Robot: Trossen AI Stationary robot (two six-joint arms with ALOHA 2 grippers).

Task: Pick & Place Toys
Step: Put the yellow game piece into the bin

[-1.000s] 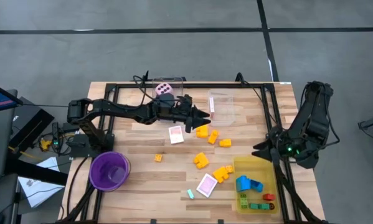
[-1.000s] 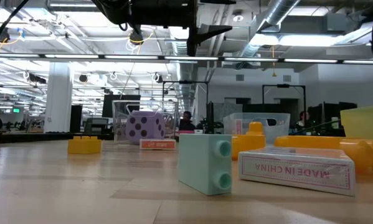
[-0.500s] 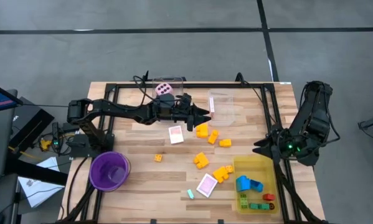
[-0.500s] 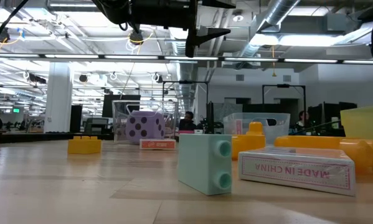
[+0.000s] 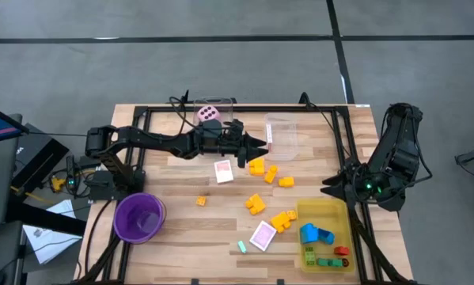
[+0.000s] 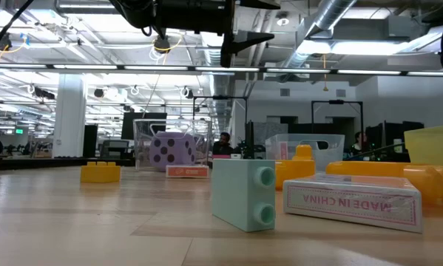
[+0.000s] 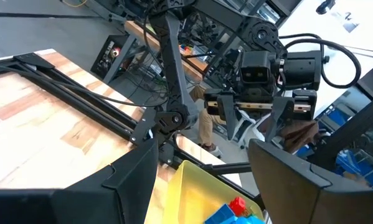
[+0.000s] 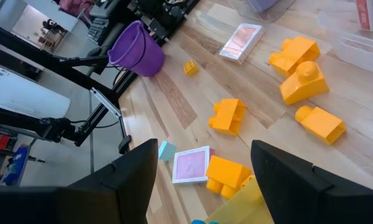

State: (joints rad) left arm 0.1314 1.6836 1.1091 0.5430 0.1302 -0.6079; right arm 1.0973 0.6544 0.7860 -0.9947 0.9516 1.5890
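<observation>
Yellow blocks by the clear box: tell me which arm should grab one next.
Left. The left claw hangs open right beside the yellow blocks, above the table's middle. The right claw, also open, waits at the table's right edge by the yellow tray, farther from them.

The light is bright and even, coming from ceiling lamps in the far room. On the worktop shadows are soft and short. In the low view the mint block is sharp, and the far room is slightly hazy.
</observation>
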